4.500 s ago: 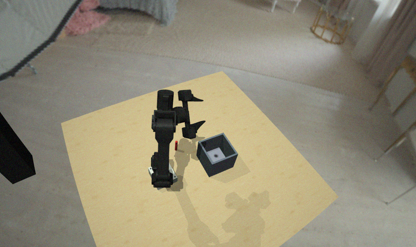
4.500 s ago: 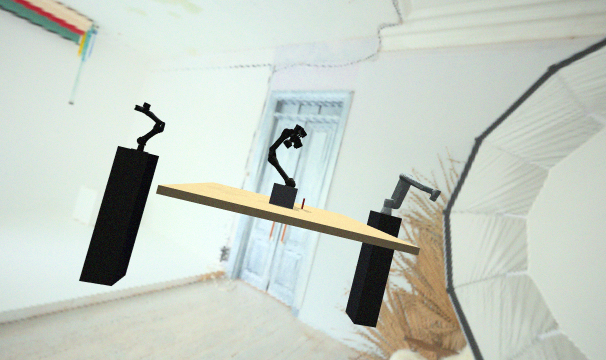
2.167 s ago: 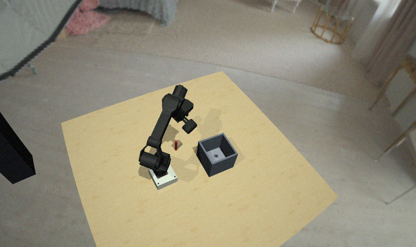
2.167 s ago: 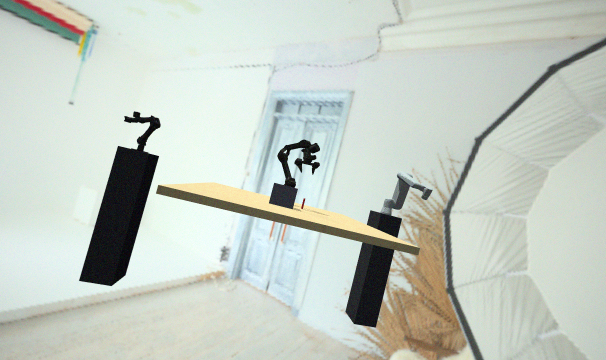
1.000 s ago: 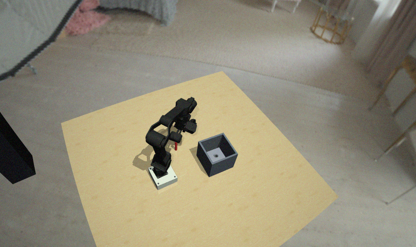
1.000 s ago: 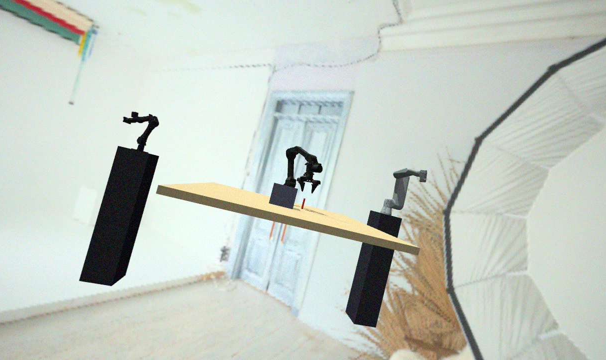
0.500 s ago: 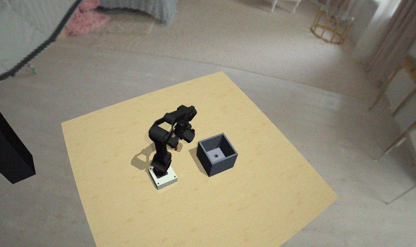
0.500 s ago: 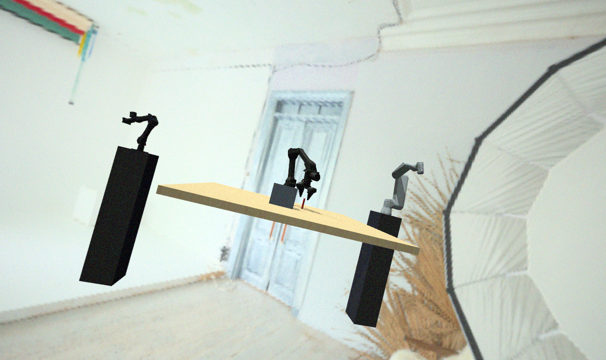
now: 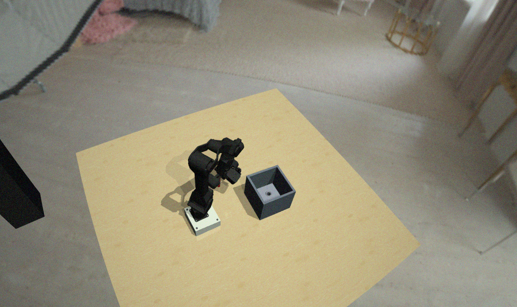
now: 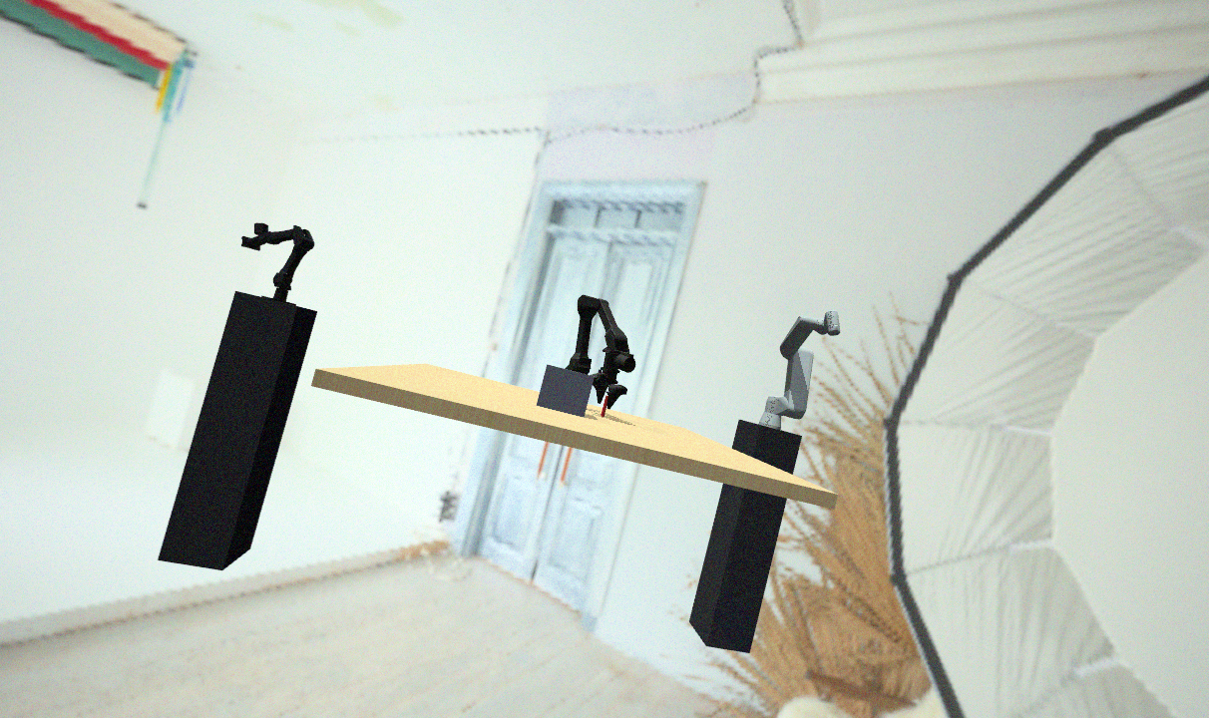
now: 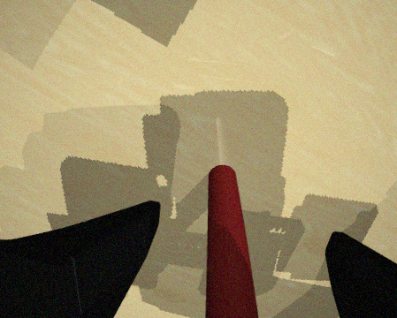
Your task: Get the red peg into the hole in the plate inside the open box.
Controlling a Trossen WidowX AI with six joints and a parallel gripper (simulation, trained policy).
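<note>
The red peg (image 9: 218,185) (image 10: 604,407) (image 11: 225,221) stands upright on the table, left of the box in the top view. My gripper (image 9: 222,181) (image 10: 605,400) (image 11: 245,229) is open and low over it, with one finger on each side of the peg. The wrist view shows a gap between the peg and each finger; its upper end runs out of the bottom of that view. The open dark grey box (image 9: 277,206) (image 10: 562,389) stands close by. The pale plate (image 9: 262,192) at its bottom has an empty round hole (image 9: 268,193).
The wooden table (image 9: 252,263) (image 10: 466,389) (image 11: 339,88) carries my arm's white base (image 9: 207,226). The box walls rise beside the gripper. Off the table, another black arm (image 10: 300,256) and a grey arm (image 10: 800,384) stand on black pillars.
</note>
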